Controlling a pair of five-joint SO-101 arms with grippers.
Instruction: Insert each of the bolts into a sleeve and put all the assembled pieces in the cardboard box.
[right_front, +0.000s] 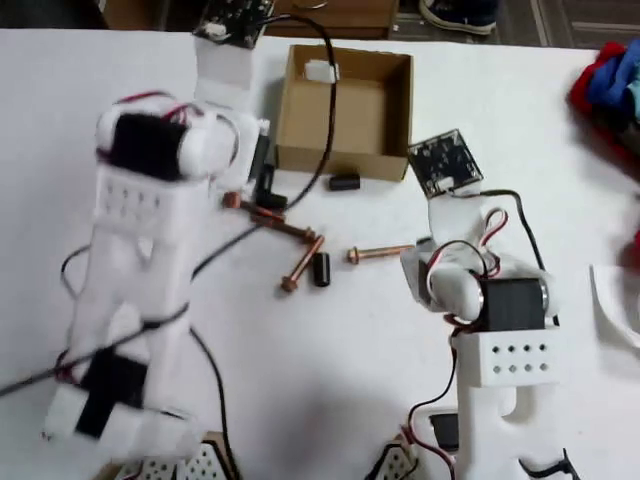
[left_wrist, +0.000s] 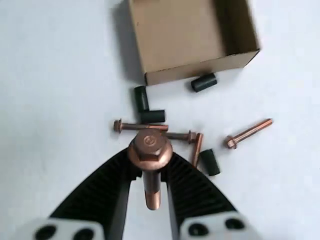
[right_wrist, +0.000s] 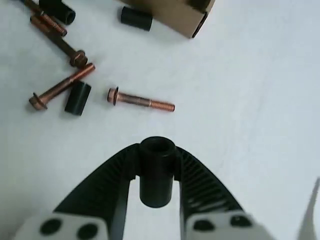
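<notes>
Your left gripper (left_wrist: 150, 167) was clamped on a copper bolt (left_wrist: 150, 146), flanged hex head at the tips. Your right gripper (right_wrist: 156, 156) pinched a black sleeve (right_wrist: 156, 175), hollow bore showing.

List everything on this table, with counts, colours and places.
Cardboard box: one, brown, open, far side of the table.
Loose bolts: four, copper, lying in front of the box; three bunched, one apart.
Loose sleeves: four, black, among the bolts and beside the box.
Held bolt: one, copper, in the left hand.
Held sleeve: one, black, in the right hand.
Table: one, white.
Cloth: one bundle, red and blue, at the table's edge.
Left hand: one, black fingers, shut on the bolt.
Right hand: one, black fingers, shut on the sleeve.
</notes>
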